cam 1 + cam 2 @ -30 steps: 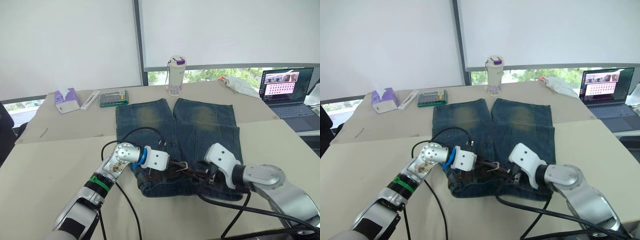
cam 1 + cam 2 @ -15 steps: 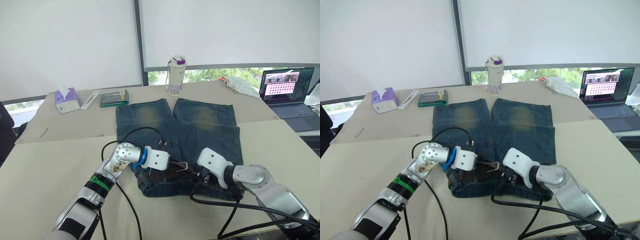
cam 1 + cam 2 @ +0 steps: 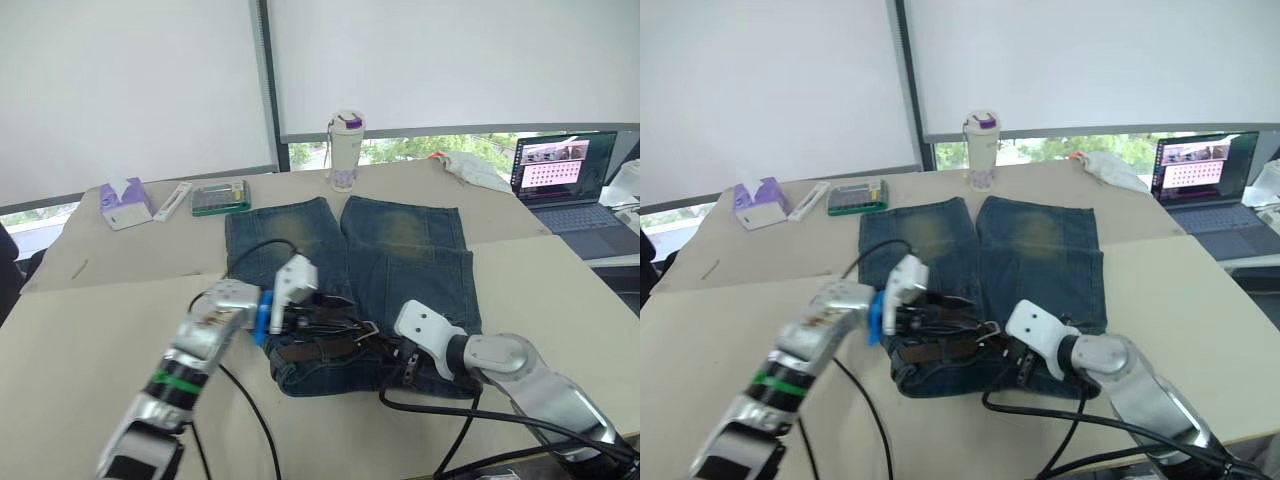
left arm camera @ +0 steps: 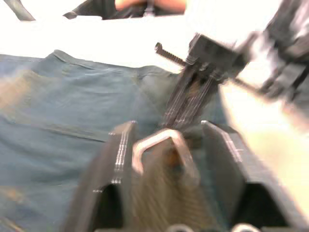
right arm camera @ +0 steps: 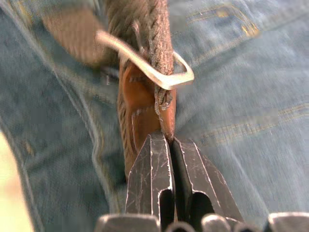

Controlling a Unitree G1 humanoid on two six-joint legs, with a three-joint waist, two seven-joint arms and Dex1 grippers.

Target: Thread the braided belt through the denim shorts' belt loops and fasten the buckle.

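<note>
Buckle (image 5: 159, 72) against leather tip (image 5: 140, 106)

Head stereo pair looks down over table (image 3: 80, 310); wrist cameras sit close above denim shorts (image 3: 350, 250)

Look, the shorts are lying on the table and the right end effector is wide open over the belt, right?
Not quite. The shorts do lie on the table, but the right end effector is shut, pinching the belt near the buckle. The right wrist view shows it.
</note>
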